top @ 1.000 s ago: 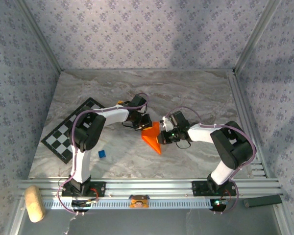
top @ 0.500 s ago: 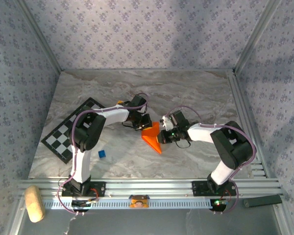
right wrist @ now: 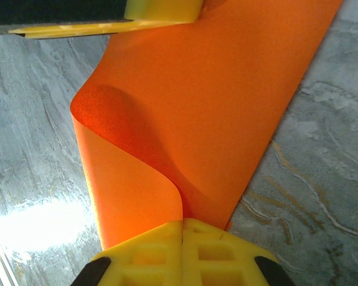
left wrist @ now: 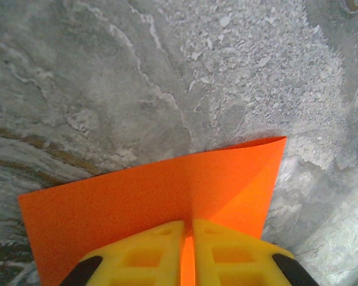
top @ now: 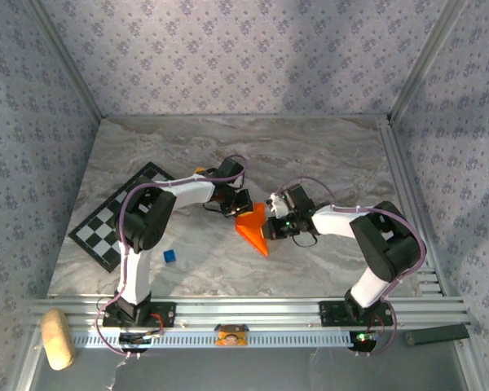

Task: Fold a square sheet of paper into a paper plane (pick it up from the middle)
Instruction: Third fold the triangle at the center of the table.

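Note:
The square sheet of paper (top: 253, 229) is bright orange and lies between my two grippers at the table's middle. From above it is a pointed wedge with its tip toward the near edge. My left gripper (top: 242, 206) is shut on its far edge; in the left wrist view the yellow fingers (left wrist: 143, 256) pinch the sheet (left wrist: 155, 196) at a crease, left gripper (left wrist: 188, 238). My right gripper (top: 270, 226) is shut on the right side. In the right wrist view the sheet (right wrist: 221, 101) curls over from the right gripper (right wrist: 182, 229), with the left arm's yellow finger (right wrist: 164, 8) at the top.
A black-and-white checkered board (top: 114, 224) lies at the left. A small blue cube (top: 170, 256) sits near the left arm's base, and a small yellow-orange cube (top: 200, 171) peeks out behind the left arm. Bare marble table (top: 326, 155) stretches behind and to the right.

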`<action>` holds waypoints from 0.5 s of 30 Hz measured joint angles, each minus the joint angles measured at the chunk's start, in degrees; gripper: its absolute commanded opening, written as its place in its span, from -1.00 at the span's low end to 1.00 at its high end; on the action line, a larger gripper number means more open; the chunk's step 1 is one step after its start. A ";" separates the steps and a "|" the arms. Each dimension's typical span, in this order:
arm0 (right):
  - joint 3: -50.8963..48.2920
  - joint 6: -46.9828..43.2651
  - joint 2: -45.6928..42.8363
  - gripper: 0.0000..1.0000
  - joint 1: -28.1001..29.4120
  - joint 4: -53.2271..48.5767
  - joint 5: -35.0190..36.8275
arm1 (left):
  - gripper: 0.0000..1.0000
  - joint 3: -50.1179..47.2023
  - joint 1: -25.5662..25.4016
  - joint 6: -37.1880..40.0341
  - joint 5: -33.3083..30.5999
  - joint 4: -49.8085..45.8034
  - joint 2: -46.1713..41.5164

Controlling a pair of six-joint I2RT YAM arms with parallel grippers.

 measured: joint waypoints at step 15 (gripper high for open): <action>0.35 0.00 0.87 -1.00 0.07 -0.22 0.00 | -0.75 0.00 0.00 0.00 -0.02 -0.02 0.00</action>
